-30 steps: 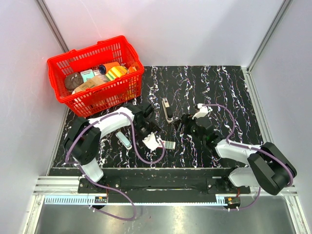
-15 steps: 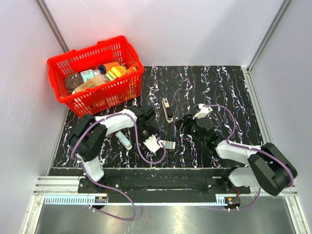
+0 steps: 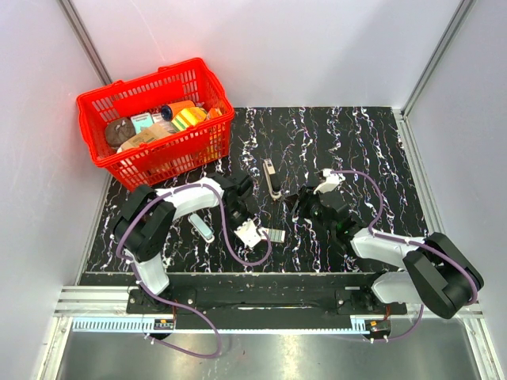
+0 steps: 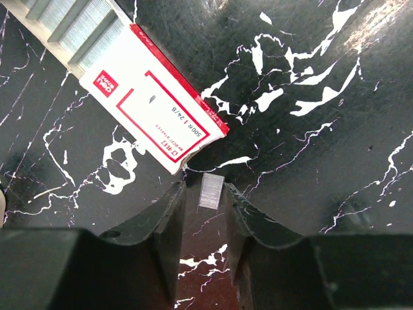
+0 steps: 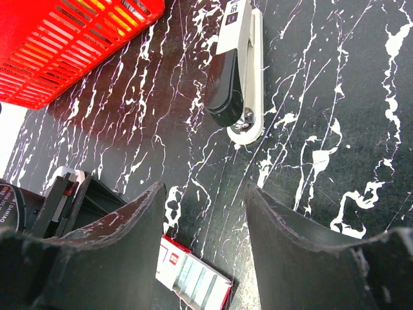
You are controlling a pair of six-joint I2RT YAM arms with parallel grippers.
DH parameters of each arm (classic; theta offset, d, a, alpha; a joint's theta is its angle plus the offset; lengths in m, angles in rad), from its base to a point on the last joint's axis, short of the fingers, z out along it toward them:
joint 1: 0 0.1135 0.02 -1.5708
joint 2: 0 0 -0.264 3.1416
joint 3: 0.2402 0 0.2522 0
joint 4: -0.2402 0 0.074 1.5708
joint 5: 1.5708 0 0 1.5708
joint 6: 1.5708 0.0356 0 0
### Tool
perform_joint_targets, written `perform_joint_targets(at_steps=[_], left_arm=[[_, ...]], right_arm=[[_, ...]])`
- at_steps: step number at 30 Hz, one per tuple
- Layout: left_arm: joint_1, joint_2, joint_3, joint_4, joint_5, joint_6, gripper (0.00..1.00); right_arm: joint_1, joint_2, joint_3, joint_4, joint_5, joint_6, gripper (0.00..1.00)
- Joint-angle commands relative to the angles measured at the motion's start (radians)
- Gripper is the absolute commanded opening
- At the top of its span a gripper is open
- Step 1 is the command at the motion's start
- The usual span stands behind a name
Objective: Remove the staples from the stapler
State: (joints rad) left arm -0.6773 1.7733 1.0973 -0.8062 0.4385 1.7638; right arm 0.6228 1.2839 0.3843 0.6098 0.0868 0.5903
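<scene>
The stapler [image 3: 272,180] lies on the black marbled table, its dark top arm and pale lower arm [image 5: 235,71] hinged slightly apart. My right gripper [image 5: 205,190] hovers open just short of its front end, with nothing between the fingers. My left gripper [image 4: 205,187] points down beside the red-and-white staple box [image 4: 155,113]. A short silvery strip of staples [image 4: 211,192] lies on the table between its fingertips. The jaws stand narrowly apart around the strip, with a gap still showing on the left side. From above, the left gripper [image 3: 252,229] sits next to the box [image 3: 275,235].
A red basket [image 3: 103,158] full of goods stands at the back left. A pale blue-white bar [image 3: 202,226] lies by the left arm. The staple box's open tray [image 5: 200,281] shows under the right gripper.
The left jaws have closed in a lot around the staple strip. The right jaws have narrowed somewhat. Both arms have barely shifted.
</scene>
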Motion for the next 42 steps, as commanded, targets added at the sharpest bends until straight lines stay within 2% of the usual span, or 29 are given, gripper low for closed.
perform_joint_targets(at_steps=[1,7,13,20,23,27,32,37,42], left_arm=[[-0.011,0.04,-0.014,0.029,-0.033,0.003,0.34],[-0.018,0.063,0.01,0.021,-0.061,-0.01,0.32],[-0.033,0.124,0.088,-0.083,-0.092,-0.024,0.38],[-0.045,0.143,0.104,-0.133,-0.115,-0.007,0.36],[-0.05,0.144,0.111,-0.14,-0.119,-0.026,0.29],[-0.05,0.155,0.138,-0.148,-0.118,-0.087,0.12],[-0.051,0.12,0.11,-0.097,-0.092,-0.142,0.11],[-0.051,0.107,0.176,-0.073,-0.057,-0.322,0.1],[-0.022,0.075,0.341,-0.109,0.049,-0.559,0.1]], right_arm=[[0.006,-0.026,-0.002,0.05,-0.007,0.005,0.57],[0.005,-0.024,0.001,0.05,-0.018,0.003,0.56],[0.006,-0.02,0.004,0.047,-0.016,0.003,0.54],[0.005,-0.024,0.005,0.041,-0.01,0.008,0.5],[0.006,-0.023,0.007,0.039,-0.01,0.008,0.49],[0.005,-0.024,0.004,0.038,-0.012,0.008,0.49],[0.006,-0.026,0.01,0.033,-0.019,0.008,0.49],[0.005,-0.031,0.022,0.008,-0.033,0.003,0.49],[0.006,-0.063,0.062,-0.071,-0.056,-0.021,0.49]])
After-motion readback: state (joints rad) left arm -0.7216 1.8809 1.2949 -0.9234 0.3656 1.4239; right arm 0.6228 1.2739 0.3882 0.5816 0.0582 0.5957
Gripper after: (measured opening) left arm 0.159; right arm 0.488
